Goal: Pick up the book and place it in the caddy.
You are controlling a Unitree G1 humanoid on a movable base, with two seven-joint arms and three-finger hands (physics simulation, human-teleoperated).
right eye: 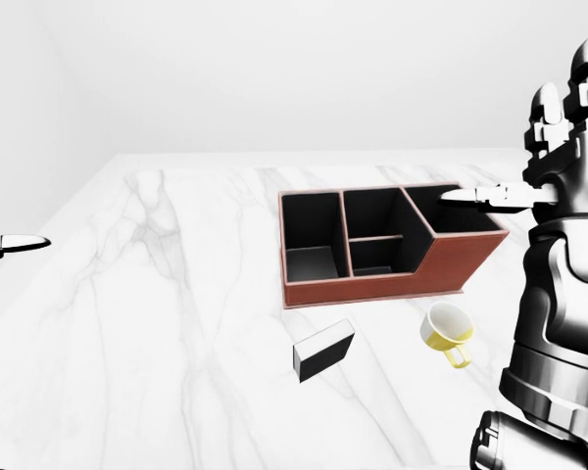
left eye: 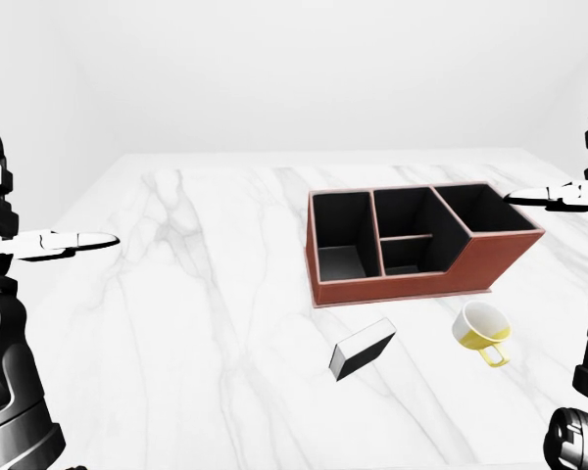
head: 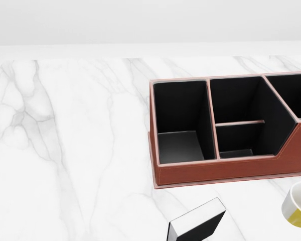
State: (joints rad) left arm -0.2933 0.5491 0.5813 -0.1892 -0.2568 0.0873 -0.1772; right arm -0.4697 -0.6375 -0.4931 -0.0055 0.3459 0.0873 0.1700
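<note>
A small black book (left eye: pixel 363 350) with white page edges stands on its edge on the marble table, just below the caddy; it also shows at the bottom of the head view (head: pixel 198 225). The brown caddy (left eye: pixel 402 287) has black compartments, all empty as far as I can see. My left hand (left eye: pixel 88 241) is raised at the far left, fingers stretched out, open and empty, far from the book. My right hand (right eye: pixel 475 196) is raised at the right, fingers stretched out over the caddy's right end, open and empty.
A yellow and white mug (left eye: pixel 483 331) stands upright on the table to the right of the book, below the caddy's right half. The white marble table (left eye: pixel 196 294) stretches wide to the left. Its far edge runs behind the caddy.
</note>
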